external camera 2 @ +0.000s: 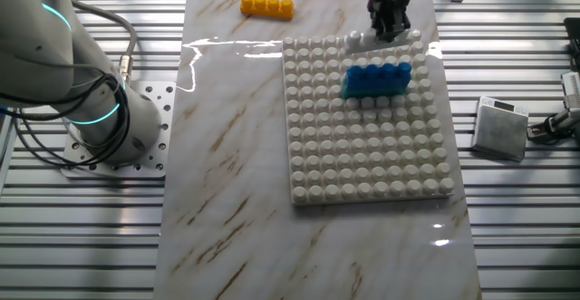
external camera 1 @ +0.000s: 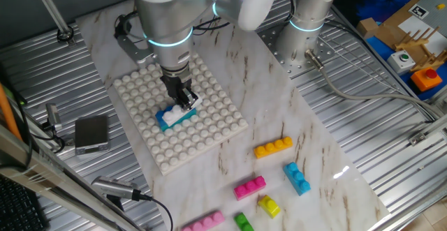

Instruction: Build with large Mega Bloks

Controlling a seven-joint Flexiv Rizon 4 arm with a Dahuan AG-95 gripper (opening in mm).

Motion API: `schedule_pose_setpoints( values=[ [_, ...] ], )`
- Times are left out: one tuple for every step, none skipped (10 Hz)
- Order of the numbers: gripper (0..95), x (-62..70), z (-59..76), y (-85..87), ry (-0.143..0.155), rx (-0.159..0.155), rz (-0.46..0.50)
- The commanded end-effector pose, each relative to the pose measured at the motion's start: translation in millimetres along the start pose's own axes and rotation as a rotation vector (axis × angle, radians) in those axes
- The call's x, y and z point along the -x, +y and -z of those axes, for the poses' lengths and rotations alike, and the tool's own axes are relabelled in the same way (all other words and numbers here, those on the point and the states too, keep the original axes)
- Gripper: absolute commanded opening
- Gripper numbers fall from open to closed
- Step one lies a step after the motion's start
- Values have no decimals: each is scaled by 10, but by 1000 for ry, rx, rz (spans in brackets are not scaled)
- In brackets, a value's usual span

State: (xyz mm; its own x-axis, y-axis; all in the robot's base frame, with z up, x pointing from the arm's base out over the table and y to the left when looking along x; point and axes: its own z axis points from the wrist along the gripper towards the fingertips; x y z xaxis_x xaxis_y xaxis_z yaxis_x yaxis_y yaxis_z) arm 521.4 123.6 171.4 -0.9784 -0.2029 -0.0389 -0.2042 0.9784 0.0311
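We hold our gripper (external camera 1: 183,98) low over the baseplate (external camera 1: 216,130), jaws closed on a white brick (external camera 1: 187,107) above the seated blue brick (external camera 2: 376,80). Orange (external camera 1: 273,147), magenta (external camera 1: 249,187) and other bricks wait on the bench (external camera 1: 328,168), well apart from the jaws; building has barely begun.

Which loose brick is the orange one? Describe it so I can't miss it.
Start from the white studded baseplate. On the bare marble beyond its corner lies the orange brick, a four-stud bar. It is the loose brick nearest the plate, with the magenta brick and blue brick farther out.
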Motion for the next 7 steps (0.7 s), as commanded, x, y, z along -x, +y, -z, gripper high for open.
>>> schedule_pose_setpoints(
  values=[
    [0, 34, -17, 4, -2, -3, -29],
    [0, 34, -17, 4, -8, -10, -59],
    [0, 34, -17, 4, -24, -15, -93],
    [0, 34, -17, 4, -38, -16, -105],
    [0, 34, -17, 4, -49, -18, -109],
    [0, 34, -17, 4, -52, -19, -108],
    [0, 37, -14, -30, -52, -25, -110]
  ],
)
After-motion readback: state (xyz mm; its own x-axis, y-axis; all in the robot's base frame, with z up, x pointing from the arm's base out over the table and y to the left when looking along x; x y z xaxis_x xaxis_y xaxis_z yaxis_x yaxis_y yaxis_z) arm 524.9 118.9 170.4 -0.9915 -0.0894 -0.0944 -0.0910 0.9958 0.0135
